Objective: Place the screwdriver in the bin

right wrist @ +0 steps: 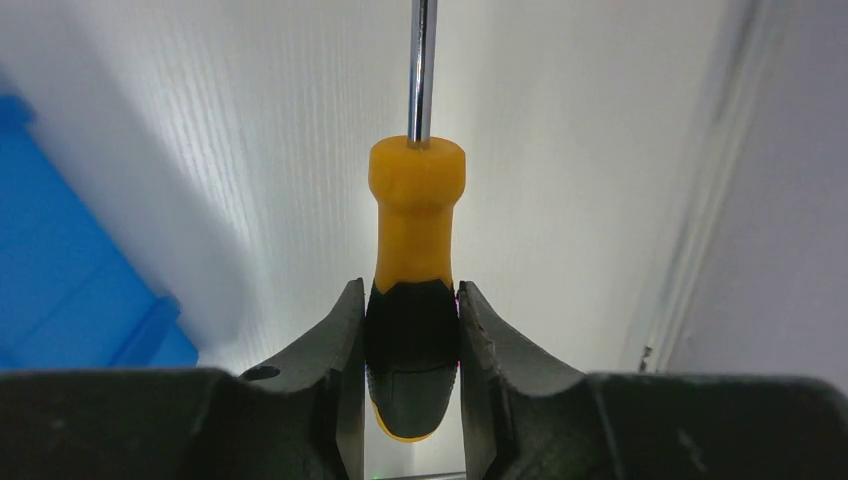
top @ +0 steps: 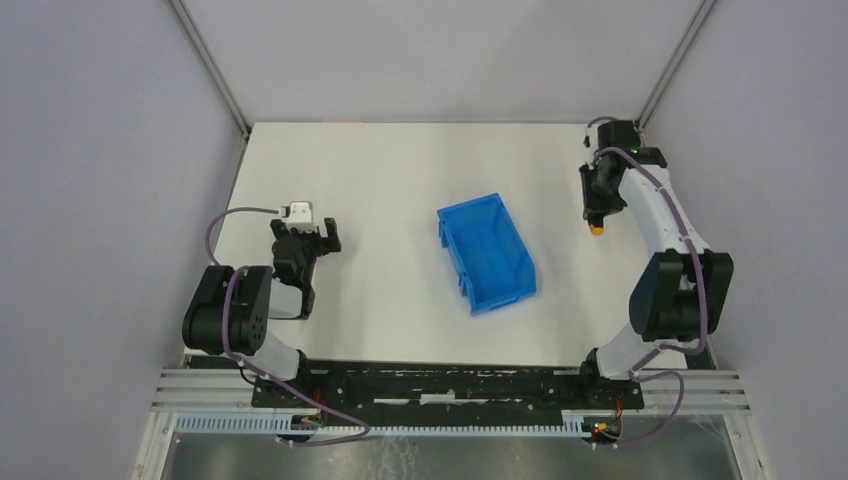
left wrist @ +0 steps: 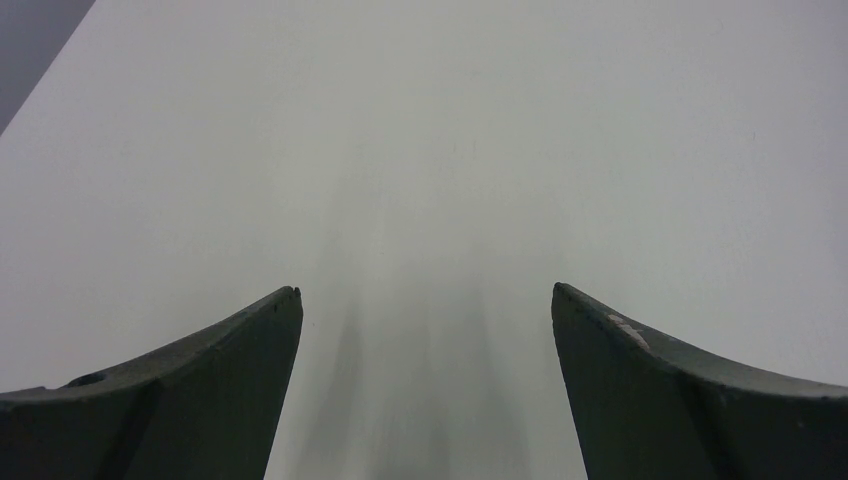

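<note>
- Two fingers [right wrist: 340, 345] of the right gripper [right wrist: 408, 292] are pressed against the black rear part of the screwdriver [right wrist: 415, 215], one on each side, so the handle is clamped between them.
- Ahead of the fingertips the orange-yellow front of the handle is left free, and the thin metal shaft is seen running straight on, out of the top of the right wrist view.
- From above, the right gripper [top: 597, 212] is found at the far right of the table [top: 380, 170], near the right wall, with a spot of the orange handle showing at it; whether the tool is lifted off the surface cannot be told.
- To the left in the wrist view, a blurred part of the bin [right wrist: 60, 290] is seen.
- The bin [top: 490, 250] is placed near the middle of the table, turned at an angle, well apart from the screwdriver.
- On the left side of the table, the left gripper [left wrist: 425, 292] is held with its jaws wide apart, and only bare white surface is seen between them.
</note>
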Robot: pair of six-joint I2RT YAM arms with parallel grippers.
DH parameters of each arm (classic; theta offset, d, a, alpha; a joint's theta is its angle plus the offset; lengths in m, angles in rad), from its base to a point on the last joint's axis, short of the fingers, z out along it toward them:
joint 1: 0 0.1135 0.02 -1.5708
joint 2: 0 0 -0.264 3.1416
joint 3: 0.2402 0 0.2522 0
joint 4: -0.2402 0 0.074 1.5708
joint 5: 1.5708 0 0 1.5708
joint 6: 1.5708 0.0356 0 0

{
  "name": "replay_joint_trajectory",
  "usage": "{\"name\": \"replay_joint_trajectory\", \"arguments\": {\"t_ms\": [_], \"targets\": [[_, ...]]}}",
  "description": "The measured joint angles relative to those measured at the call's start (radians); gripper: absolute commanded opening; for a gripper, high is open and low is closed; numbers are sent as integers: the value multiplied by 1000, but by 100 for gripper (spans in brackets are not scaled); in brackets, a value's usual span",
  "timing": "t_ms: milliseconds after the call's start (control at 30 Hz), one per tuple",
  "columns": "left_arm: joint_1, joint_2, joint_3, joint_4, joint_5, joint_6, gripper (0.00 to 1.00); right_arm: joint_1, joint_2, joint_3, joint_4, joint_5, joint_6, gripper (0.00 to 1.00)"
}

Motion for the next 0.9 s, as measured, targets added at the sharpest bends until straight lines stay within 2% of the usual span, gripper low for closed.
{"name": "replay_joint_trajectory", "arguments": {"t_ms": [167,333,400,567,633,733,900], "targets": [[0,0,0,0,0,0,100,6,-166,207,-126,41,-1,0],[0,0,0,0,0,0,100,69,-233,283,-193,78,36,0],[0,0,0,0,0,0,100,174,-227,291,-197,97,66,0],[0,0,0,0,0,0,100,553,-170,297,-157,98,132,0],[0,0,0,0,0,0,100,653,-151,296,-146,98,149,0],[0,0,0,0,0,0,100,713,-159,233,-94,117,167,0],[0,0,0,0,0,0,100,780,-190,-52,58,135,166,0]]}}
